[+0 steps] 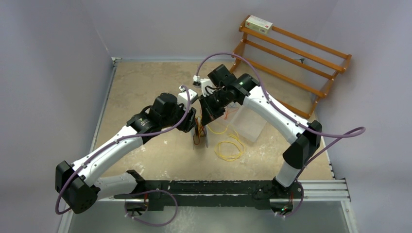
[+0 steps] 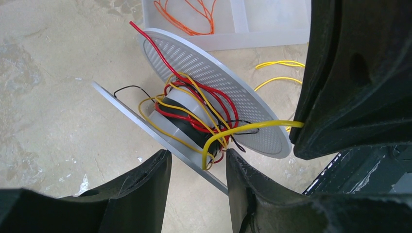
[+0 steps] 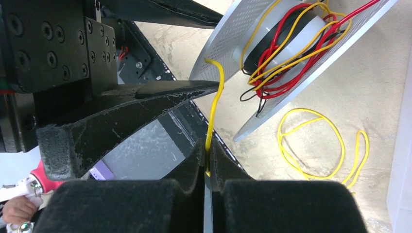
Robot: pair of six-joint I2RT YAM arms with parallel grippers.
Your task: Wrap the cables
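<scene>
A white spool [image 2: 214, 77] with two perforated discs and a grey hub carries wound yellow, red and black wires. My left gripper [image 2: 197, 158] holds it tilted, its fingers set on either side of the lower disc's rim. My right gripper [image 3: 207, 145] is shut on the yellow cable [image 3: 214, 107], which runs in a slack bend from its jaws to the spool [image 3: 291, 48]. The cable's loose loops [image 3: 311, 145] lie on the table beside the spool. In the top view both grippers, left [image 1: 197, 127] and right [image 1: 210, 116], meet over the spool [image 1: 200, 138], with the loops [image 1: 229, 148] to the right.
A clear plastic bin [image 1: 250, 124] stands just right of the grippers, and its wall [image 2: 252, 36] encloses orange wires [image 2: 184, 14]. A wooden rack [image 1: 291, 53] with a small box [image 1: 258, 23] stands at the back right. Purple robot cords [image 1: 335, 136] hang off both arms.
</scene>
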